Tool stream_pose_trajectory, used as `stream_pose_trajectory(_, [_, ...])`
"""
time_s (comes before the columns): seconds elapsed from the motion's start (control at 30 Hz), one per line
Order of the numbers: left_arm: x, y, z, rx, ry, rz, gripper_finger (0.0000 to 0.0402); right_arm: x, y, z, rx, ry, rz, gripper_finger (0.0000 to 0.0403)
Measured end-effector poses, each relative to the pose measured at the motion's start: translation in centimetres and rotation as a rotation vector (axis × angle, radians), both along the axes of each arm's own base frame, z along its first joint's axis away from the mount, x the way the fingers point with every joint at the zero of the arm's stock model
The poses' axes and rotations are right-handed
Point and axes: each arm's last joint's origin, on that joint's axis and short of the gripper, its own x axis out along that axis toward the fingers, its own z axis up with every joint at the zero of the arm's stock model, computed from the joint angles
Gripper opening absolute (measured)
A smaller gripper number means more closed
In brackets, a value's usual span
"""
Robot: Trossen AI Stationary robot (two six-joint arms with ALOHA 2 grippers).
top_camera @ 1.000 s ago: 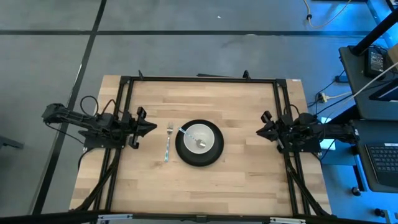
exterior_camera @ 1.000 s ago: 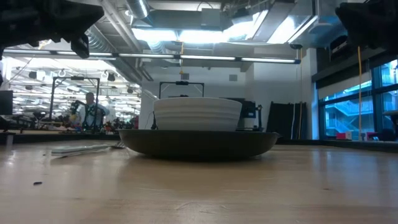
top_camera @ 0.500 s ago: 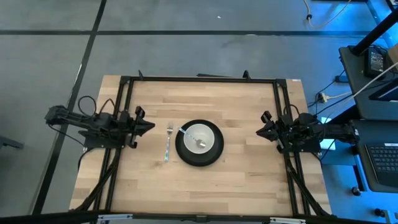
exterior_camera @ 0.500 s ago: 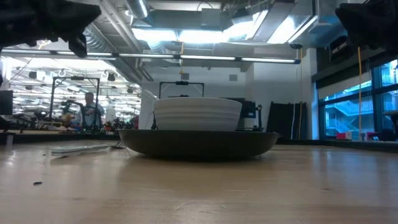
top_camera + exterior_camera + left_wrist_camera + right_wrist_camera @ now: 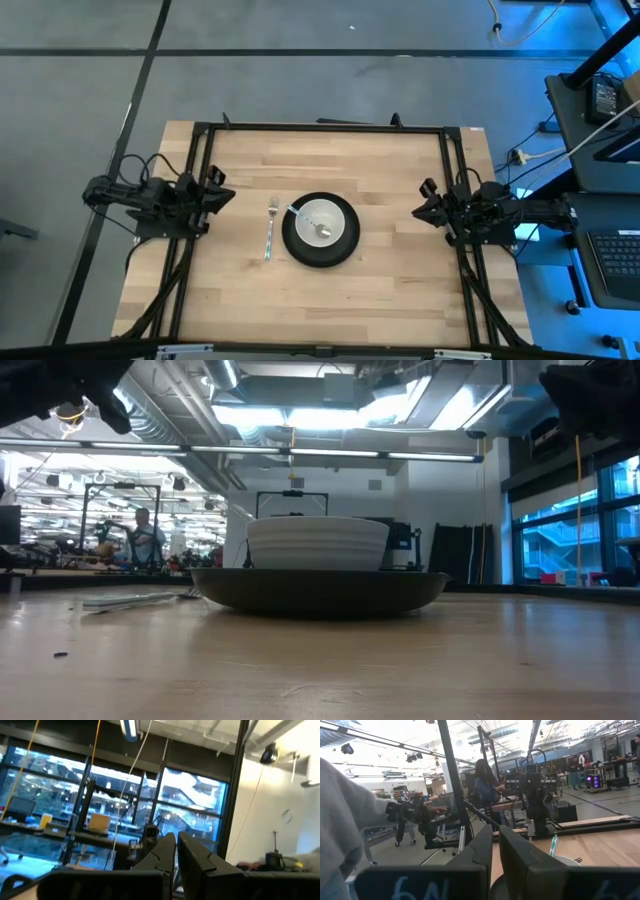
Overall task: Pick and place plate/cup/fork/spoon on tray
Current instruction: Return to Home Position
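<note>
Pale wooden slatted table (image 5: 400, 170) is seen from above; flat round matte-black plate (image 5: 320, 261) is set at its centre; left gripper (image 5: 225, 192) is held at the 9 o'clock edge, fingers pressed together on nothing; right gripper (image 5: 420, 211) is held at the 3 o'clock edge, likewise clamped empty; round white cup (image 5: 336, 214) is seated on the plate; slim silver fork (image 5: 269, 230) is laid just beside the plate at 9 o'clock, prongs toward 12; short silver spoon (image 5: 308, 219) is lodged in the cup, handle toward 10 o'clock.
</note>
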Motion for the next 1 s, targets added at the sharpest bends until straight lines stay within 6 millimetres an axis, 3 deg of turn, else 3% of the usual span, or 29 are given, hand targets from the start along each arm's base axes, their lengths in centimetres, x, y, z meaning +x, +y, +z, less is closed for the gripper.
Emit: stream_pose_trajectory(1.0, [0.08,-0.29,-0.23,0.005,0.026,-0.031,0.0014,0.01,0.0,-0.06,0.0,0.004,0.0,0.0036])
